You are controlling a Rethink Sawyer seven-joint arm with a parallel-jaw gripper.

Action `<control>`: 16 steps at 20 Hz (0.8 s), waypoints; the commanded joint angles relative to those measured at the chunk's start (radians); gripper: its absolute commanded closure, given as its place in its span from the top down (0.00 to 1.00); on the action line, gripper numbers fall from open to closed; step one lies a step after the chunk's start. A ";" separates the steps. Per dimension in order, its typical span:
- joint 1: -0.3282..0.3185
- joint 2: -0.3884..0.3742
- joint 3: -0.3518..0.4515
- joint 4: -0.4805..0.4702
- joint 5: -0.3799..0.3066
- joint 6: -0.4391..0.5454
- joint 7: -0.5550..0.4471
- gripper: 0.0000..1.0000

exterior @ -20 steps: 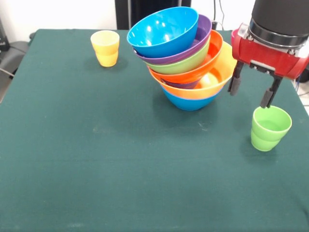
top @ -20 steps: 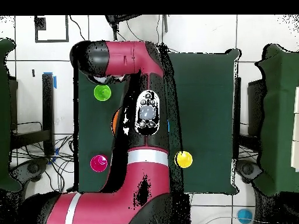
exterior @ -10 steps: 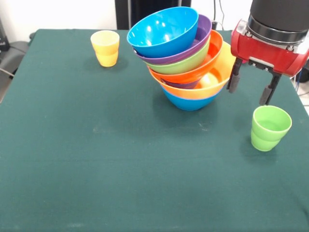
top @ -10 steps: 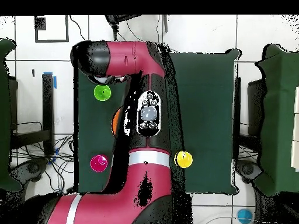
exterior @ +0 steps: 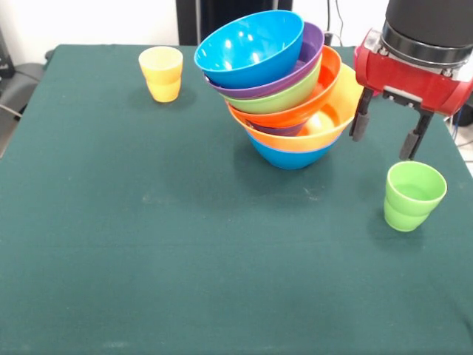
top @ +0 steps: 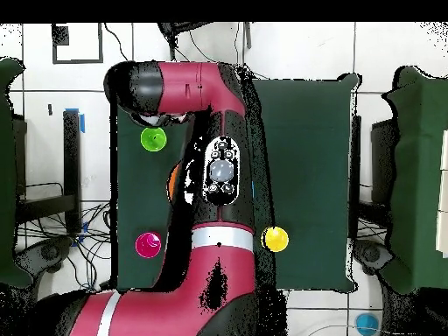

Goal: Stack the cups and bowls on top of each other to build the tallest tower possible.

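The tower (exterior: 284,96) leans to the left at the table's middle back. A blue bowl (exterior: 251,46) sits on top, over purple, lime green, orange-red and yellow-orange bowls, with a blue bowl (exterior: 292,157) lowest. My gripper (exterior: 386,134) hangs open and empty just right of the tower, a little above and behind the light green cup (exterior: 414,195). The yellow cup (exterior: 161,72) stands alone at the back left. In the overhead view the green cup (top: 154,139), the red-pink cup (top: 147,245) and the yellow cup (top: 276,238) show, and the arm (top: 219,175) hides most of the tower.
The green cup stands close to the table's right edge (exterior: 462,159) in the front view. Dark green cloth (exterior: 185,259) covers the table in front of the tower. Chairs and cables surround the table in the overhead view.
The gripper has stayed above the green cup, still open. The cups and the tower have not moved.
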 commanded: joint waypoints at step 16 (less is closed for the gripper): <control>0.065 0.031 0.052 0.012 -0.003 0.011 0.059 1.00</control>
